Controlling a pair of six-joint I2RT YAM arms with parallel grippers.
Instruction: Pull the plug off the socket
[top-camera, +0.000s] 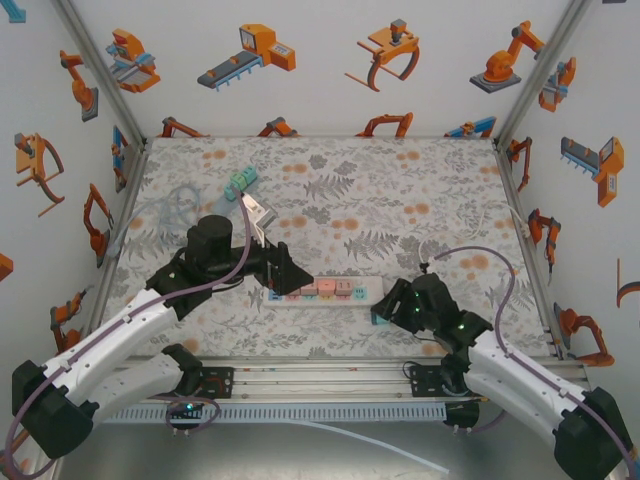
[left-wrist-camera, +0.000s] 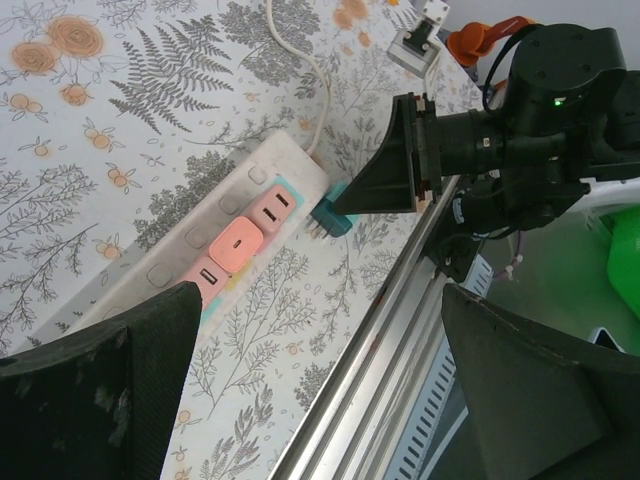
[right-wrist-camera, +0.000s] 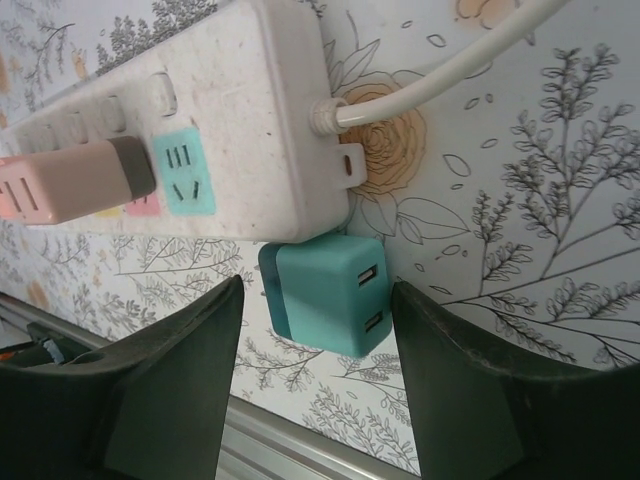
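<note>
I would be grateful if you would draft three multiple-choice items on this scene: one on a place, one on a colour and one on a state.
1. Where is the teal plug?
A. Seated in the power strip
B. On the table beside the strip, between the fingers of the right gripper
C. In the left gripper

2. What colour is the adapter plugged into the strip?
A. Pink
B. Black
C. Yellow

3. How does the left gripper stand?
A. Shut on the plug
B. Shut on nothing
C. Open

Answers:
1 B: the plug lies flat on the table, free of the sockets, with a finger on either side.
2 A: the body seated in the strip is pale pink.
3 C: its two fingers stand wide apart above the strip.
</note>
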